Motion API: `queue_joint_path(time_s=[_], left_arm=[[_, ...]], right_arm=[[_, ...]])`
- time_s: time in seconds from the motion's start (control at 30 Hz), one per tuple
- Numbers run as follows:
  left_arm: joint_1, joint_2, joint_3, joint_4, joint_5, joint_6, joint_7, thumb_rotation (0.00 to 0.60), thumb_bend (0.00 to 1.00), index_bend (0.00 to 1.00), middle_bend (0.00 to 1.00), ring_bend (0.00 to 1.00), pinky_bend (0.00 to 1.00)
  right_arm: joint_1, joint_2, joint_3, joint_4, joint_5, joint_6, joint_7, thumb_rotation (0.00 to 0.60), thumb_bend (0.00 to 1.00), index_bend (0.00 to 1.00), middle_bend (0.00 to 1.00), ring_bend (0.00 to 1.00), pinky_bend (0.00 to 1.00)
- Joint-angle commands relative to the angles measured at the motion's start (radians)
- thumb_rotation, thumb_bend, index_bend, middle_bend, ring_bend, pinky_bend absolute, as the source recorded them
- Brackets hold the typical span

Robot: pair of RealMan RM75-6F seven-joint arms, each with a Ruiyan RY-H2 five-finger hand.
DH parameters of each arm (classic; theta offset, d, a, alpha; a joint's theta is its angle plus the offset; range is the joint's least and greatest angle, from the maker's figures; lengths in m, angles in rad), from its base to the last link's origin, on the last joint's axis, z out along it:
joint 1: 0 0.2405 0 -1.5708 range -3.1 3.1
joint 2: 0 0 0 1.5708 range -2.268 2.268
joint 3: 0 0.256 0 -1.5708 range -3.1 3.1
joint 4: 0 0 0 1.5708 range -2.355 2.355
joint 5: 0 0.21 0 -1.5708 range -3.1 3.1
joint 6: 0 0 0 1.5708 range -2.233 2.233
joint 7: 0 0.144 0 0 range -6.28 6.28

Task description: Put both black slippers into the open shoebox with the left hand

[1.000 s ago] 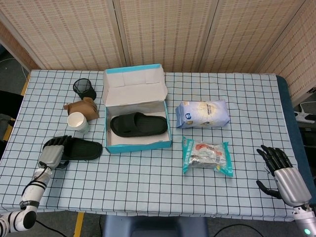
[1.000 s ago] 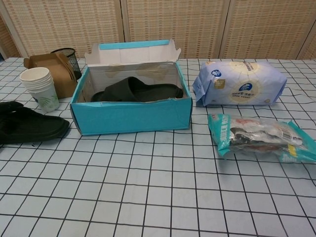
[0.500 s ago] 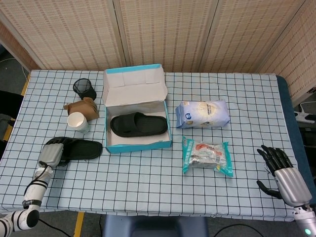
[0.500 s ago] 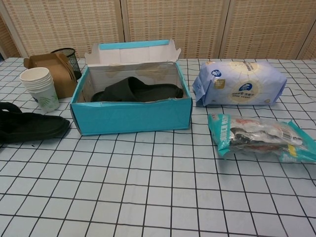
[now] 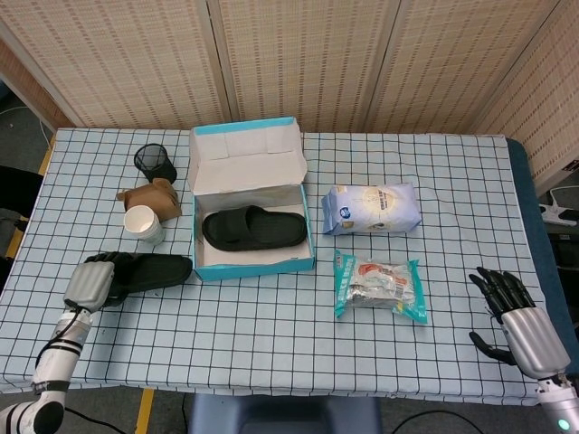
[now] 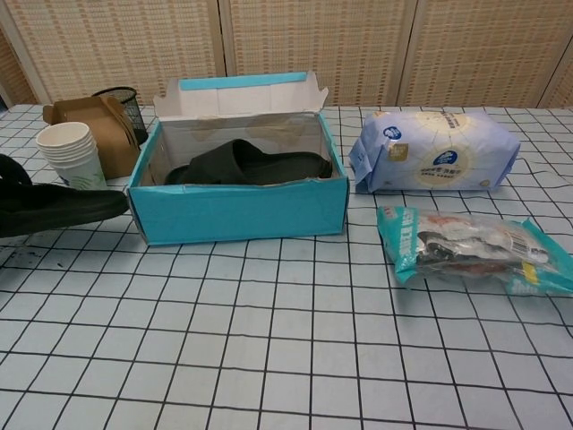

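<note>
One black slipper (image 5: 253,228) lies inside the open blue shoebox (image 5: 255,264), also seen in the chest view as slipper (image 6: 251,163) in shoebox (image 6: 242,215). The second black slipper (image 5: 149,269) is off the table, just left of the box, and my left hand (image 5: 88,284) grips its strap end. In the chest view this slipper (image 6: 58,208) hangs above the cloth with its shadow beneath; the hand itself is cut off by the left edge. My right hand (image 5: 517,318) hovers open at the table's near right corner, holding nothing.
A stack of paper cups (image 5: 143,222), a brown paper carton (image 5: 154,198) and a black mesh pen cup (image 5: 156,163) stand left of the box. A tissue pack (image 5: 373,209) and a teal snack bag (image 5: 380,286) lie to its right.
My left hand has lifted the second slipper off the cloth and carried it slightly right, toward the box. The right hand has not moved.
</note>
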Motion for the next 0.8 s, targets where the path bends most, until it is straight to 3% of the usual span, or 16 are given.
queue_joint_path(time_s=[0.03,0.2,0.37,0.5,0.63,0.8], left_arm=[[-0.003,0.117,-0.048,-0.222,-0.029,0.097,0.128,0.600,0.41,0.35,0.46,0.44,0.48],[-0.059,0.201,-0.120,-0.360,-0.123,0.118,0.235,0.600,0.42,0.36,0.47,0.45,0.49],[-0.132,0.239,-0.180,-0.430,-0.232,0.137,0.343,0.600,0.42,0.36,0.47,0.45,0.49],[-0.191,0.255,-0.231,-0.464,-0.307,0.122,0.361,0.600,0.42,0.37,0.48,0.46,0.50],[-0.261,0.255,-0.271,-0.482,-0.368,0.056,0.347,0.600,0.42,0.36,0.48,0.46,0.50],[-0.393,0.252,-0.327,-0.453,-0.500,-0.098,0.317,0.600,0.42,0.37,0.49,0.46,0.50]], right_arm=[[0.004,0.000,-0.003,-0.001,-0.002,-0.009,0.000,0.600,0.18,0.00,0.00,0.00,0.00],[0.006,0.004,-0.006,-0.001,-0.005,-0.010,0.005,0.600,0.18,0.00,0.00,0.00,0.00],[0.005,0.008,-0.006,-0.001,-0.004,-0.009,0.012,0.600,0.18,0.00,0.00,0.00,0.00],[0.007,0.009,-0.004,0.001,0.000,-0.011,0.016,0.600,0.18,0.00,0.00,0.00,0.00],[0.016,0.007,-0.008,0.001,0.001,-0.033,0.015,0.600,0.18,0.00,0.00,0.00,0.00],[0.024,0.006,-0.013,0.001,0.001,-0.052,0.016,0.600,0.18,0.00,0.00,0.00,0.00]])
